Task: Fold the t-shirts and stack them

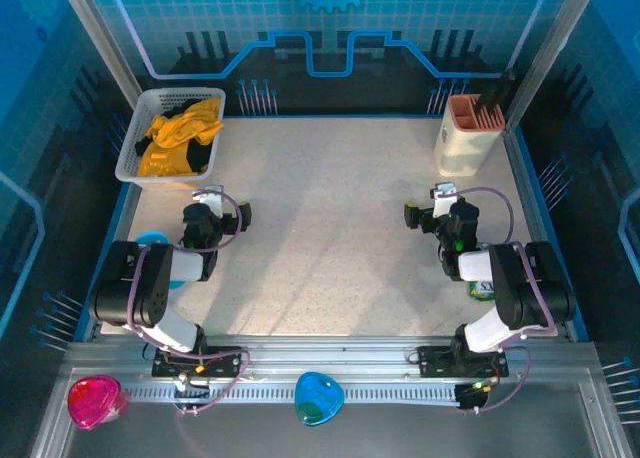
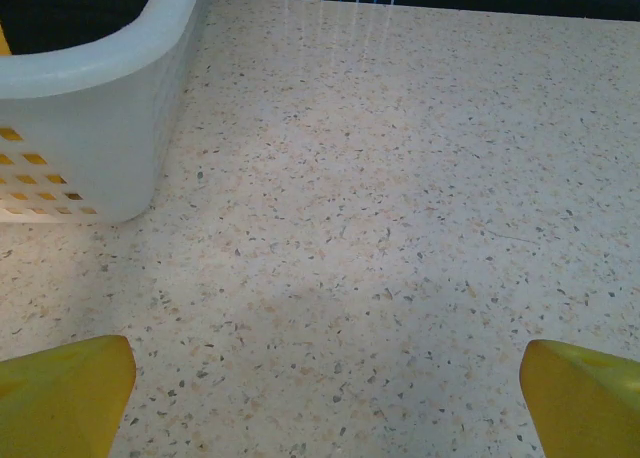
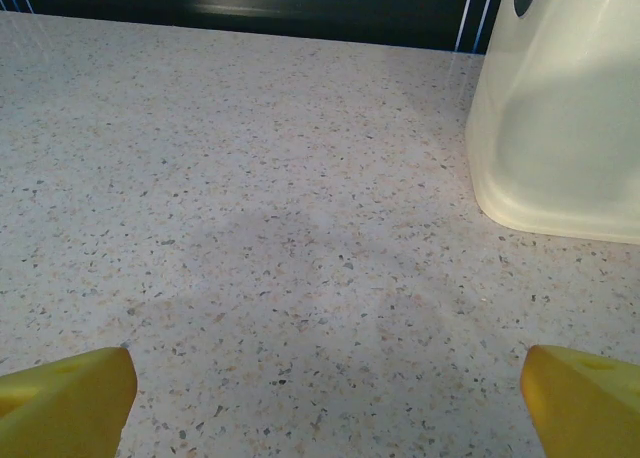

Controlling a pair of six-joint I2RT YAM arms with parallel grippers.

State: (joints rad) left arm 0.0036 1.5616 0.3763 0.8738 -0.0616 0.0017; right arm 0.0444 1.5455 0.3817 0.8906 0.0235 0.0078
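Top external view: where are the shirts?
— You have both crumpled in the white basket [image 1: 150,103] at the table's [image 1: 330,238] far left corner. The yellow t-shirt [image 1: 178,138] runs from far right to near left over the black t-shirt [image 1: 203,158].

And the arms?
— Both are folded low. The left gripper [image 1: 207,198] and right gripper [image 1: 443,193] point away from you, jaws spread, holding nothing.

Wrist views?
— Left wrist gives you the basket's wall; right wrist, a cream tub [image 3: 560,128].
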